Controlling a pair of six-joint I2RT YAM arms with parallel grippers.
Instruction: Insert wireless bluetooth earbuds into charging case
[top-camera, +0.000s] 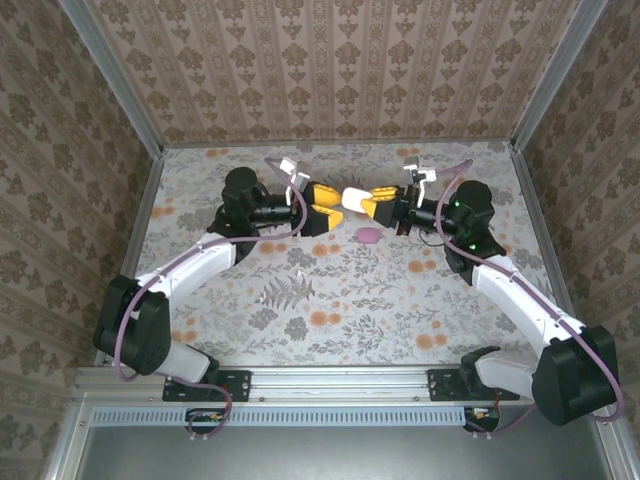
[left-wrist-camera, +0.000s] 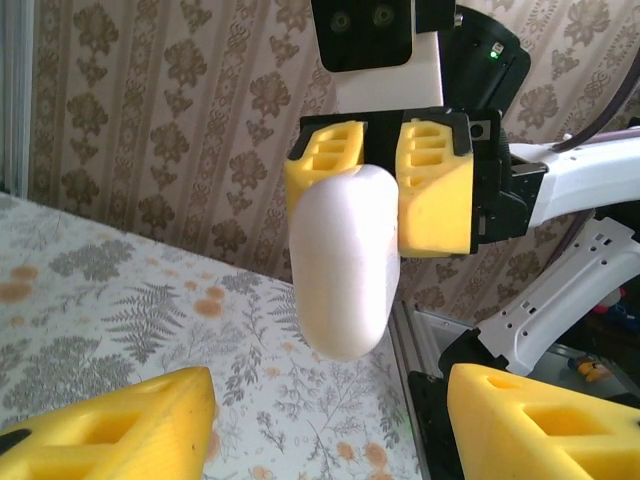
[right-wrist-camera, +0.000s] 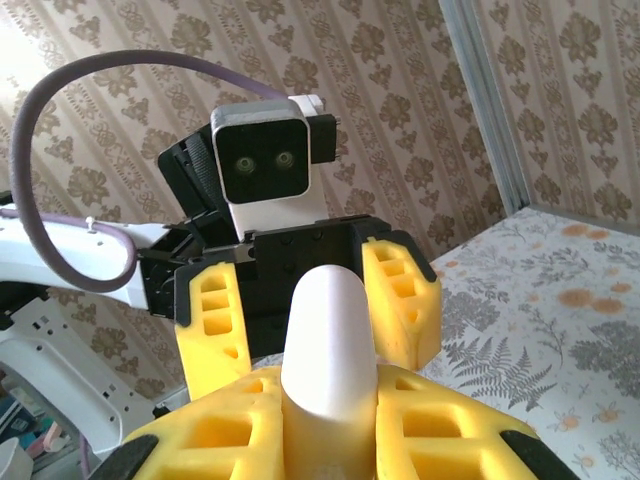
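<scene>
Your right pincer (top-camera: 368, 204) is clamped on the smooth white rounded plastic case (left-wrist-camera: 345, 260) above the worktop. Your left pincer (top-camera: 335, 203) faces it, jaws apart.

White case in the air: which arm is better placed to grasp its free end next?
Left, probably. The right gripper is shut on the white case, while the left gripper faces its free end with jaws open and empty.

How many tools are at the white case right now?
2. The right tool is shut on one end of the white case; the left tool stands open facing its free end, not gripping.
</scene>
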